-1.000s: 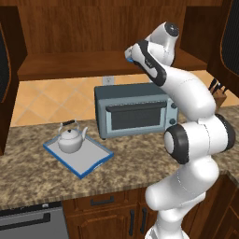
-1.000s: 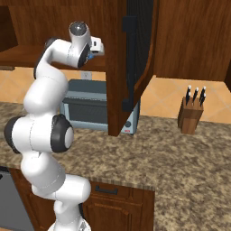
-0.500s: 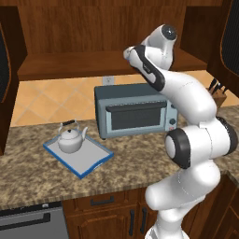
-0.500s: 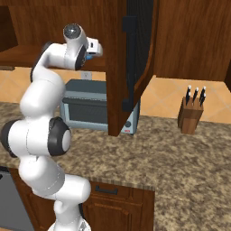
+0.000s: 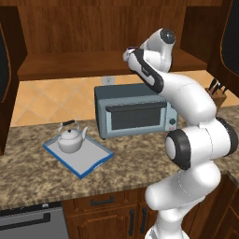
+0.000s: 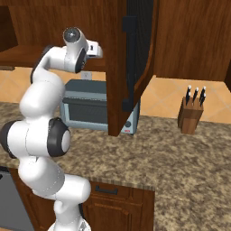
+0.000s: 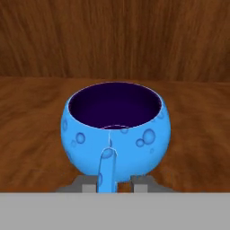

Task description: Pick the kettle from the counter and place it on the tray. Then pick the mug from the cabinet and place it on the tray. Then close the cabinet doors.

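Your counter [image 5: 140, 161] holds the tray [image 5: 95, 165] with the kettle [image 5: 70, 139]; your gripper [image 7: 115, 183] pinches the mug [image 7: 116, 127] handle on the cabinet [image 7: 31, 108] shelf.

The arm reaches up toward the frame's upper middle, its gripper [image 7: 115, 183] (jaws narrowed) low in the hand view.

Mug [image 7: 116, 130] sits dead ahead of gripper [image 7: 115, 183], handle between the tips. Shelf [image 7: 31, 117] bare either side of it, back panel [image 7: 115, 36] close behind. Open cabinet door [image 6: 133, 63] hangs just beside the hand; toaster oven [image 5: 135, 110] directly below
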